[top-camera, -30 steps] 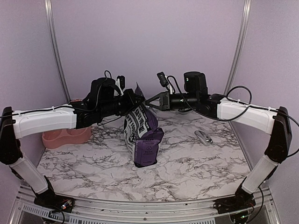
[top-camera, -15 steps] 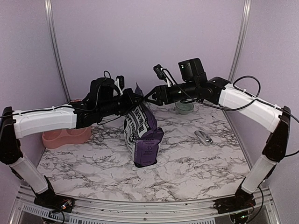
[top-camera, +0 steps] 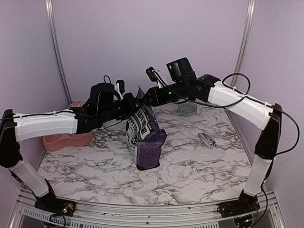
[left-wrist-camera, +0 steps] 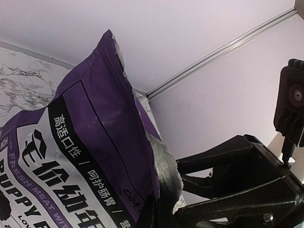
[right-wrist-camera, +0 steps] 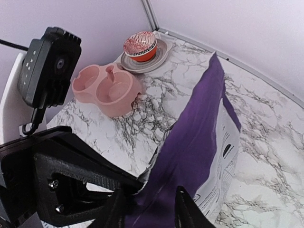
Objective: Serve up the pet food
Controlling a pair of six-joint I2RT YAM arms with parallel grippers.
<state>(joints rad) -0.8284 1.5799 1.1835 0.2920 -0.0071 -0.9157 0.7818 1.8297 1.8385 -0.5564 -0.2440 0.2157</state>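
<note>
1. Marble table (top-camera: 199, 175), lilac walls (top-camera: 142, 38).
2. Bag (top-camera: 145, 137) stands upright mid-table, top torn open.
3. Left gripper (top-camera: 133, 102) is clamped on the bag's top edge.
4. Right gripper (right-wrist-camera: 151, 210) sits astride the same edge, fingers apart; grip cannot be told.
5. Pink bowl (top-camera: 66, 140) left, metal scoop (top-camera: 206, 139) right, green bowl (top-camera: 187, 109) at rear.

right hand (top-camera: 143, 98) shifted left, parted over pet food (top-camera: 145, 137)
</note>
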